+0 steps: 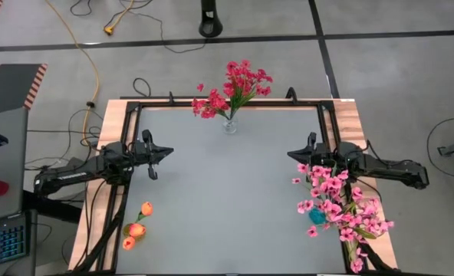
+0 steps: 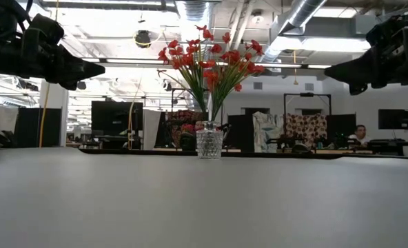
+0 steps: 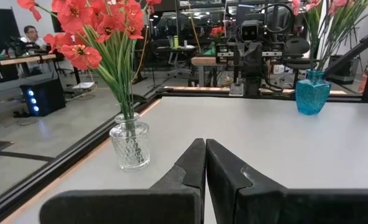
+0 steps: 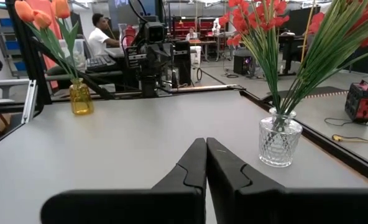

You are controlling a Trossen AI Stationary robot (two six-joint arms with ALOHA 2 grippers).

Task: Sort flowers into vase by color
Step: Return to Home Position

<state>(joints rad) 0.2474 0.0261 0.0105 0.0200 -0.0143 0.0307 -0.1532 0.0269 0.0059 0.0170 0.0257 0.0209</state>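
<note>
Deep magenta-red flowers (image 1: 231, 88) stand by their stems in a clear glass vase (image 1: 229, 125) at the table's far middle; the vase also shows in the low view (image 2: 209, 144). Pink flowers (image 1: 340, 205) stand in a blue vase (image 1: 317, 216) at the near right. Orange buds (image 1: 137, 225) stand in a yellow vase (image 4: 80, 98) at the near left. My left gripper (image 1: 168, 153) is shut and empty at the left side. My right gripper (image 1: 291, 155) is shut and empty at the right side. Both hang above the table.
A black frame (image 1: 212, 103) runs along the table's far, left and right edges. The grey table top (image 1: 227, 192) lies open between the three vases. People sit at desks in the room beyond the table.
</note>
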